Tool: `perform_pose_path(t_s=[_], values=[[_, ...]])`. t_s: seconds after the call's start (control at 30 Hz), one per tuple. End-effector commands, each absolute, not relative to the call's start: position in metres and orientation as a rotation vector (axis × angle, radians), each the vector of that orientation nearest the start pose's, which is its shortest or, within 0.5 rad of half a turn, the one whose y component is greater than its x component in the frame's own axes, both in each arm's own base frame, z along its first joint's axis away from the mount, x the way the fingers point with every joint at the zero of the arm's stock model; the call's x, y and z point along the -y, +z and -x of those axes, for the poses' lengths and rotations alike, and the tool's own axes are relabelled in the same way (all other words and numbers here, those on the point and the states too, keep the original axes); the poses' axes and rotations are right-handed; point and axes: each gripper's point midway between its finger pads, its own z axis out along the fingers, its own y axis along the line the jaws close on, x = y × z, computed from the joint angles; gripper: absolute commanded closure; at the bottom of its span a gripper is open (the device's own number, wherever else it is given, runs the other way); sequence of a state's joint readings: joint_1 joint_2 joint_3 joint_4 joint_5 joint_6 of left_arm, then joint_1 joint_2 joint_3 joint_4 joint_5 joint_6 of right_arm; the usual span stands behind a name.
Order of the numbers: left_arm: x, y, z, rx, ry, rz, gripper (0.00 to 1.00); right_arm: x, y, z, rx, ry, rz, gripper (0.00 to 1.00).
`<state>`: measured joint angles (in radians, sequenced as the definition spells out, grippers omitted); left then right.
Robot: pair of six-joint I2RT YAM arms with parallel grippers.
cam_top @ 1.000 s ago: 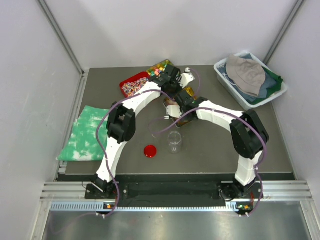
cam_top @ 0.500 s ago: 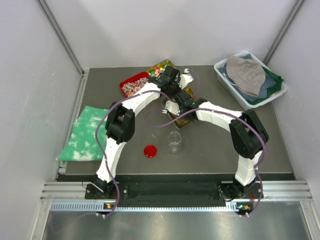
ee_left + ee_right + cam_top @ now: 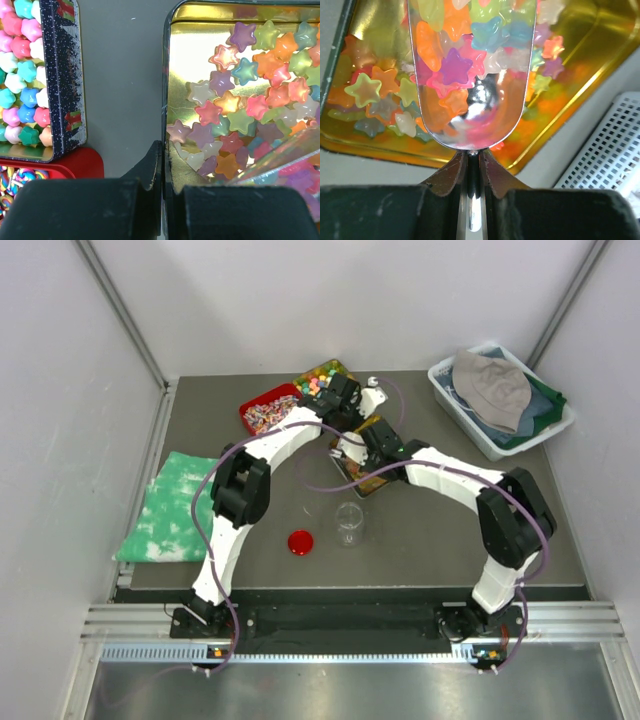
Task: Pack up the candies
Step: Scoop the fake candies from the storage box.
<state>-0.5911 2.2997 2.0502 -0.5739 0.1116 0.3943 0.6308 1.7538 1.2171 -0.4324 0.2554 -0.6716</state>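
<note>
Right gripper holds a loaded scoop over the gold tin; left gripper pins the tin's wall.

The right gripper [image 3: 472,161] is almost closed, its jaws clamped on the thin handle of a metal scoop [image 3: 475,115]. The bowl just ahead of its fingertips carries glossy star candies [image 3: 454,65], with more lying in the gold tin [image 3: 580,30] beneath and beyond. The left gripper [image 3: 162,167] is fully closed on that tin's near wall. Farther to its left stand a dark tin [image 3: 65,85] of pastel sweets and a red tray [image 3: 85,162].

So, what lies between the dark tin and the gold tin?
Only bare grey table, seen in the left wrist view; the dark tin and gold tin stand apart.
</note>
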Motion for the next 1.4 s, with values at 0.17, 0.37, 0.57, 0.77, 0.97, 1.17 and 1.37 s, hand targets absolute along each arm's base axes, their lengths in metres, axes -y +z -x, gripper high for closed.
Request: perform_pose_path(t_s=[0.17,0.37,0.57,0.77,0.97,1.17,1.37], values=[[0.341,0.172,-0.508,-1.936,-0.275,-1.023,0.98,-0.189,0.133,-0.377,-1.995,-0.279,1.396,1.00],[0.337,0.163,-0.516,-1.956,-0.258,-0.986,0.69,-0.181,0.143,-0.368,-1.996,-0.261,1.413,1.00],[0.338,0.159,-0.522,-1.961,-0.263,-0.968,0.39,-0.173,0.138,-0.361,-2.015,-0.272,1.418,1.00],[0.337,0.166,-0.529,-1.960,-0.279,-0.925,0.16,-0.165,0.134,-0.359,-2.032,-0.281,1.404,1.00],[0.326,0.183,-0.542,-1.974,-0.329,-0.816,0.01,-0.159,0.132,-0.357,-2.044,-0.279,1.383,1.00],[0.296,0.201,-0.550,-2.007,-0.434,-0.690,0.01,-0.153,0.133,-0.352,-2.048,-0.276,1.374,1.00],[0.257,0.200,-0.534,-2.053,-0.559,-0.629,0.01,-0.148,0.153,-0.346,-2.018,-0.295,1.378,1.00]])
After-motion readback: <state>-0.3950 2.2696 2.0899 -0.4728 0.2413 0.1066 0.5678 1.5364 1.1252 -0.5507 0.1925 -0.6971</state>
